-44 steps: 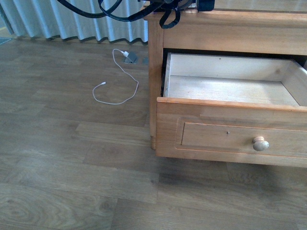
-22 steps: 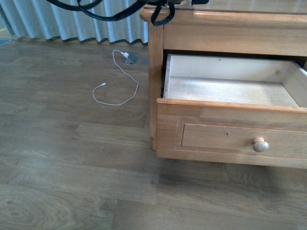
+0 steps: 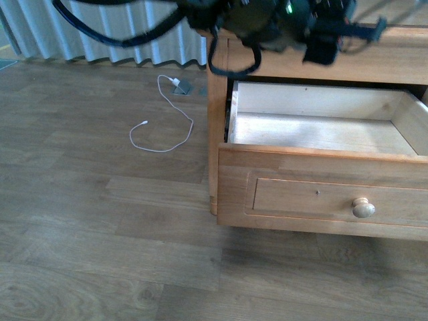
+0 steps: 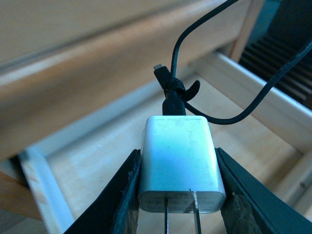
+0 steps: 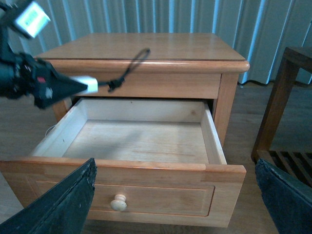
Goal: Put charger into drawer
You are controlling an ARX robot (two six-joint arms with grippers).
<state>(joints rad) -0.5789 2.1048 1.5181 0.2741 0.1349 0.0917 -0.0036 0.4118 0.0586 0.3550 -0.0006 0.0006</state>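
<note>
Left gripper (image 4: 181, 197) – narrow, both fingers (image 4: 127, 195) pressed on the sides of the charger (image 4: 178, 161), prongs pointing toward the wrist camera. Black cable (image 4: 181, 44) runs from the block's far end and loops away.

Charger, location – held in the air over the open drawer (image 5: 141, 165), toward the side nearer the white cable, level with the nightstand (image 5: 146, 46) apron; not touching the wood. In the right wrist view it shows as a white block (image 5: 87, 83) at the gripper's tip (image 5: 73, 87). In the front view the arm is a dark blur (image 3: 267, 20).

Drawer (image 3: 321, 157) – pulled well out, pale inside, nothing lying in it; round knob (image 3: 363, 208) on the front.

Right gripper (image 5: 174, 165) – wide, fingers far apart, holding nothing, facing the drawer front.

White cable (image 3: 160, 144) – on the floor (image 3: 100, 234), close beside the nightstand.
</note>
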